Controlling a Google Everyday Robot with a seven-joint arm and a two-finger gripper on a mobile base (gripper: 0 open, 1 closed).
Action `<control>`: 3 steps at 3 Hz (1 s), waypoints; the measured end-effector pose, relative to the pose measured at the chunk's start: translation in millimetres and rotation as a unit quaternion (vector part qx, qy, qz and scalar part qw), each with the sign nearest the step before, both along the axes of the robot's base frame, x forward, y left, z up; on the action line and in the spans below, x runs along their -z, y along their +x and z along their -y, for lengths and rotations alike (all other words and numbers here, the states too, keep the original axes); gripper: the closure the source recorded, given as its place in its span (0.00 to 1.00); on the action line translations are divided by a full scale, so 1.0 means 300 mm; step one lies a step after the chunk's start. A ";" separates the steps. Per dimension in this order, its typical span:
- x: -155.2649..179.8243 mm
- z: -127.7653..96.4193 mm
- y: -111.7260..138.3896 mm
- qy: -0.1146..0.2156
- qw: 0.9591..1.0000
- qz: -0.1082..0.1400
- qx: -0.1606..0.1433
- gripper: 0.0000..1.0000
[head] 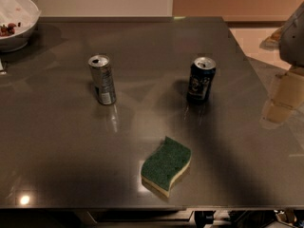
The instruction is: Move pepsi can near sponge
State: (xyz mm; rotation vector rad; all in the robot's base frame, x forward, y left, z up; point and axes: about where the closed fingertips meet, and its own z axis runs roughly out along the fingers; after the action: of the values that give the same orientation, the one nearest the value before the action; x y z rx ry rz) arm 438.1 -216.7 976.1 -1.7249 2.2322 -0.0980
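Note:
The pepsi can is dark navy with a silver top. It stands upright on the dark grey table, right of centre. The sponge has a green top over a pale yellow base. It lies near the table's front edge, below and slightly left of the can, with a clear gap between them. My gripper hangs at the right edge of the view over the table's right side. It is well to the right of the can and holds nothing.
A taller, slim silver-grey can stands upright left of centre. A white bowl with some red bits sits at the far left corner. The table's right edge runs diagonally past the arm, with pale floor beyond.

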 end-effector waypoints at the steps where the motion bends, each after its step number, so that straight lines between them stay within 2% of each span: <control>1: -0.005 0.000 0.005 0.002 1.000 0.001 0.000 0.00; 2: 0.002 -0.003 0.053 0.021 1.000 -0.006 -0.002 0.00; 3: 0.025 -0.013 0.149 0.056 0.998 -0.006 0.000 0.00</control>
State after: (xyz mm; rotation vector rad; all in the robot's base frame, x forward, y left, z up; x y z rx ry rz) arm 482.8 -212.9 968.7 -1.6707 2.2018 0.0375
